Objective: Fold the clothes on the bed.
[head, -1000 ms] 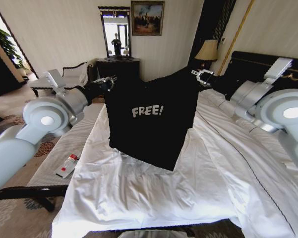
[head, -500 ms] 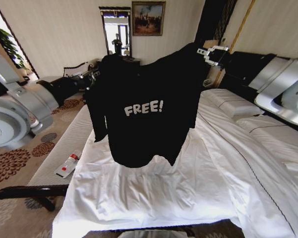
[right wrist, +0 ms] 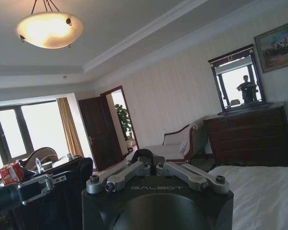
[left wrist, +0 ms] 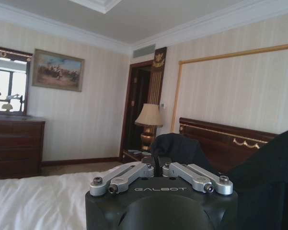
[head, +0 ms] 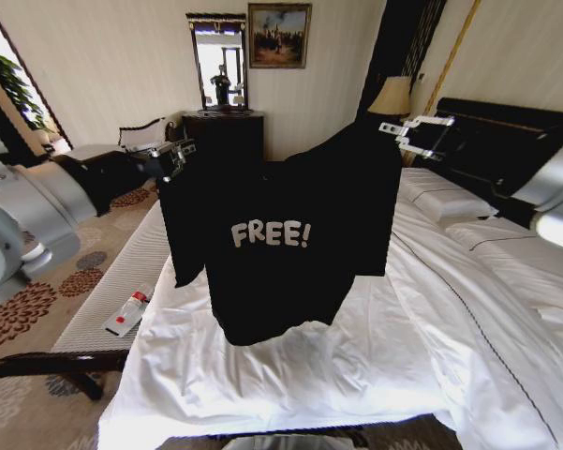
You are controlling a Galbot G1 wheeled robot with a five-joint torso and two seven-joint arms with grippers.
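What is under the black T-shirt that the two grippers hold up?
Under the hanging black T-shirt lies the bed with rumpled white bedding. The shirt hides the bedding behind it. The left gripper and right gripper pinch its shoulders.

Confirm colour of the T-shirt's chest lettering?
White "FREE!" lettering on the black fabric T-shirt; head view.

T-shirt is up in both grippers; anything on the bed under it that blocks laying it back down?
Nothing visible does. The T-shirt hangs between the left gripper and right gripper over bare white sheet on the bed.
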